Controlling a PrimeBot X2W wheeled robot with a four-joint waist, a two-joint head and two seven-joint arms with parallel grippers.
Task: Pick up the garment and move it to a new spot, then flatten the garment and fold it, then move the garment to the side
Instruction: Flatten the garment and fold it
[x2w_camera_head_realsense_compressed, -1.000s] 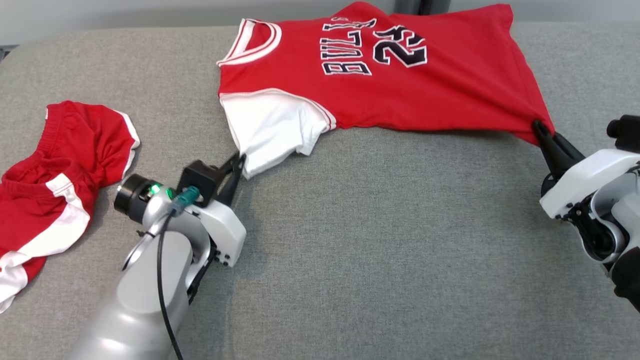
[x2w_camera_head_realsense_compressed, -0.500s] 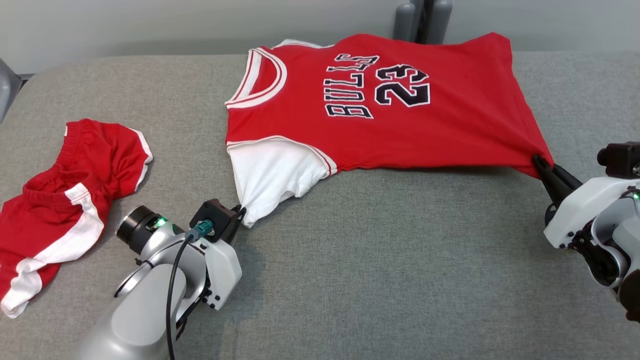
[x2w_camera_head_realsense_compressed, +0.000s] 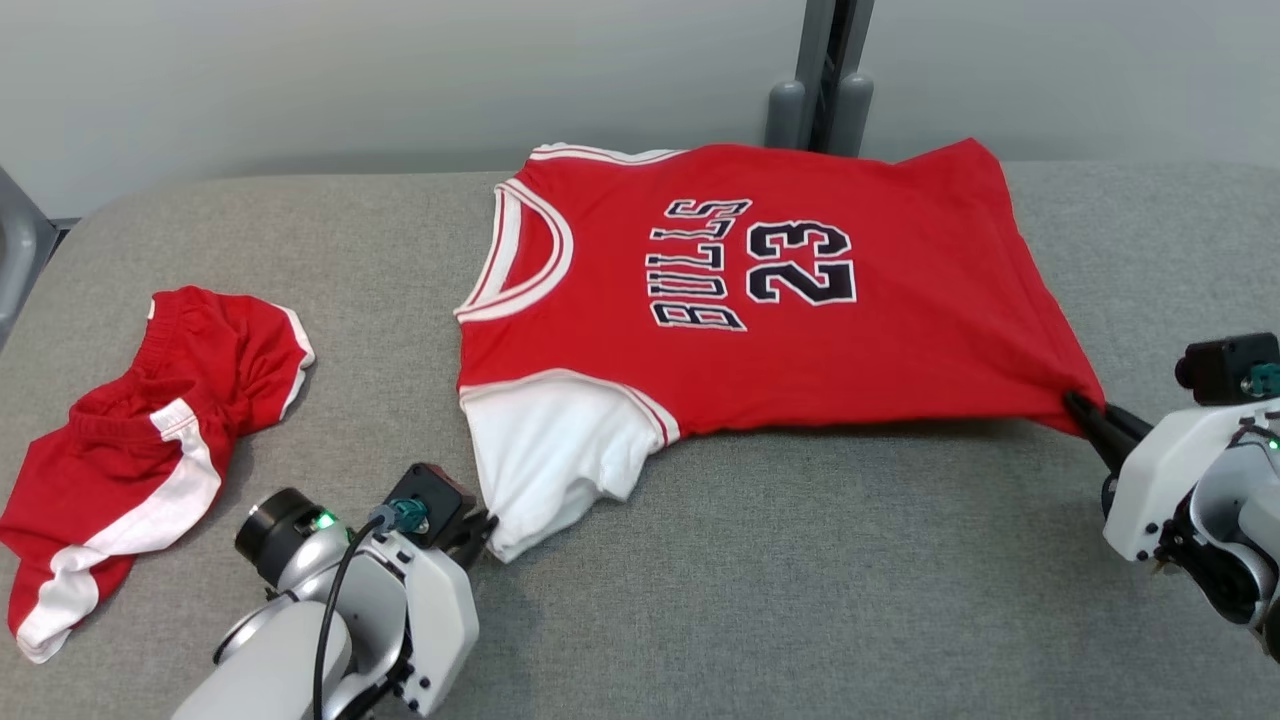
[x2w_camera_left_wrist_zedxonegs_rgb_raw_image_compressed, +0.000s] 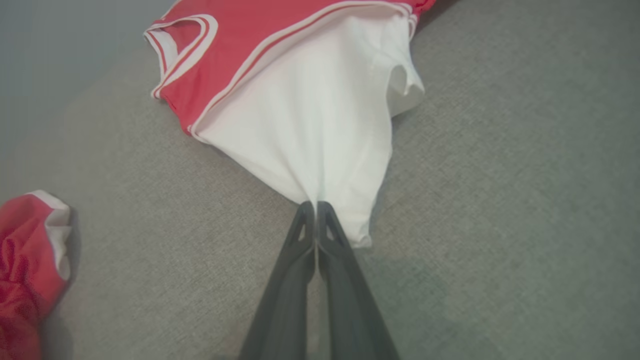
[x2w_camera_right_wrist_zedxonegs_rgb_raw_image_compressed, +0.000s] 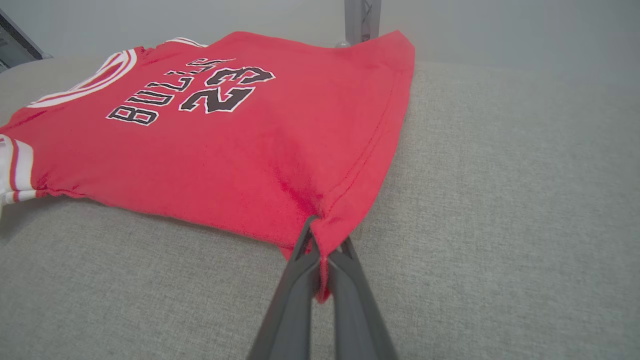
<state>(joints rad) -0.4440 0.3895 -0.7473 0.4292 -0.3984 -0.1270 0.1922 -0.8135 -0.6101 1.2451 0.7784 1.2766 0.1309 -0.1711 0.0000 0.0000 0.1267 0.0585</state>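
The garment (x2w_camera_head_realsense_compressed: 760, 300) is a red jersey with white sleeves, "BULLS 23" on its chest, spread across the grey padded table (x2w_camera_head_realsense_compressed: 760, 600). My left gripper (x2w_camera_head_realsense_compressed: 483, 528) is shut on the tip of its white sleeve (x2w_camera_left_wrist_zedxonegs_rgb_raw_image_compressed: 320, 130), which is pulled into a point at the fingertips (x2w_camera_left_wrist_zedxonegs_rgb_raw_image_compressed: 315, 207). My right gripper (x2w_camera_head_realsense_compressed: 1078, 408) is shut on the red hem corner (x2w_camera_right_wrist_zedxonegs_rgb_raw_image_compressed: 325, 235) at the garment's near right. The cloth is stretched between the two grips, and its near edge is lifted slightly off the table.
Crumpled red shorts with white stripes (x2w_camera_head_realsense_compressed: 140, 450) lie at the table's left. A grey post (x2w_camera_head_realsense_compressed: 820, 90) rises behind the table against a pale wall. Bare grey padding lies in front of the jersey.
Both grippers have pulled the jersey toward me, still shut on it. The head camera has tilted up, so the table and the wall behind sit lower in the view.
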